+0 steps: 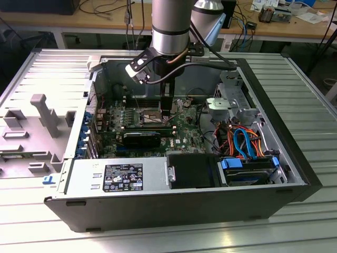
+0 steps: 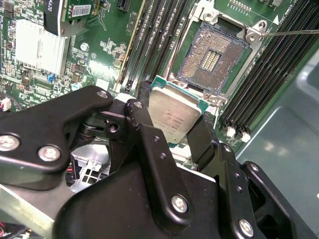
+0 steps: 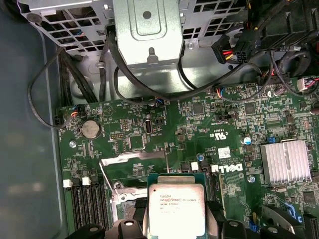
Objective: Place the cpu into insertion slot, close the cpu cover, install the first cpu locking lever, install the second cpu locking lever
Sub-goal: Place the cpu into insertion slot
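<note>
My gripper (image 2: 173,121) is shut on the cpu (image 2: 174,115), a small silvery square chip with a green edge, clamped on two sides between the black fingers (image 2: 141,105). The cpu hangs just above the green motherboard, beside the insertion slot (image 2: 212,59) and apart from it. The slot lies bare, its pin field exposed inside a shiny rim. In the first wrist view the cpu (image 3: 176,209) sits in front of the silvery cpu cover (image 3: 130,158), which is swung off the slot. A thin wire locking lever (image 2: 291,32) sticks out free. In the exterior view the gripper (image 1: 167,108) reaches into the case beside the slot (image 1: 148,115).
The open computer case (image 1: 295,174) lies on a ribbed metal table. Long black memory slots (image 2: 269,74) flank the socket. A finned heatsink (image 3: 286,162), a drive cage (image 3: 149,30), black cables (image 3: 45,99) and a power supply (image 1: 118,176) crowd the board.
</note>
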